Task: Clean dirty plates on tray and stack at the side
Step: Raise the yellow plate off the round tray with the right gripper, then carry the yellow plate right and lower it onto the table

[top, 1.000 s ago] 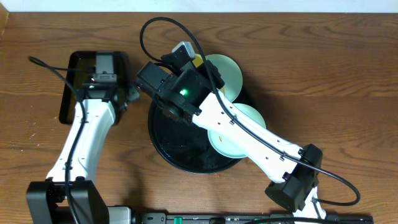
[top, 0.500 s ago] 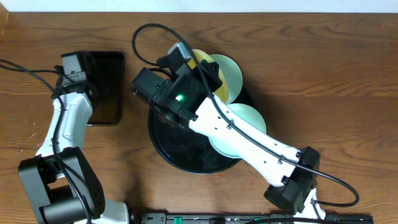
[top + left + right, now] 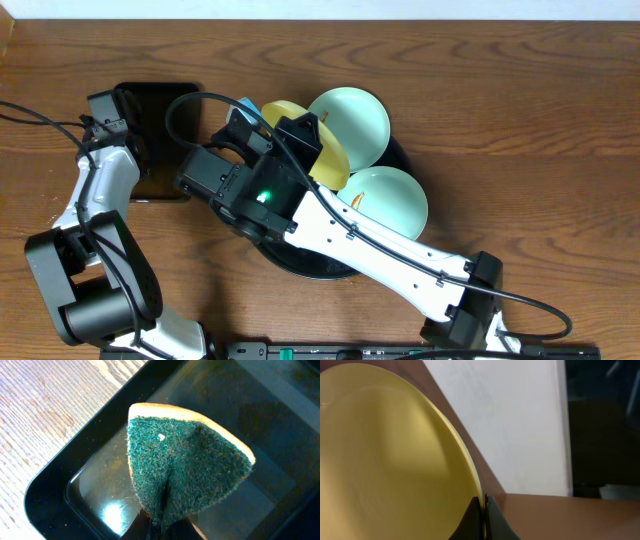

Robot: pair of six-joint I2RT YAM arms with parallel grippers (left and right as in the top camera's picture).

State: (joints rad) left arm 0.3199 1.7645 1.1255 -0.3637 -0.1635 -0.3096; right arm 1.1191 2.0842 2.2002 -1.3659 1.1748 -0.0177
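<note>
Tabletop (image 3: 520, 110), tray (image 3: 300, 266) half under arm (image 3: 380, 250)

Overhead: right arm (image 3: 360, 240) covers most of the round tray (image 3: 300, 262), part of the lower mint plate (image 3: 390, 200) and the yellow plate's (image 3: 330, 165) middle. Left wrist: sponge (image 3: 185, 470) hides the left gripper (image 3: 155, 527) bar its tips at the bottom edge; rectangular tray (image 3: 47, 485) runs off top, right and bottom. Right wrist: yellow plate blurred, cut off left and bottom; right gripper (image 3: 484, 505) cropped at the bottom edge.

The right gripper (image 3: 303, 130) apparently holds the yellow plate (image 3: 281, 113) tilted over the tray (image 3: 310, 266).
</note>
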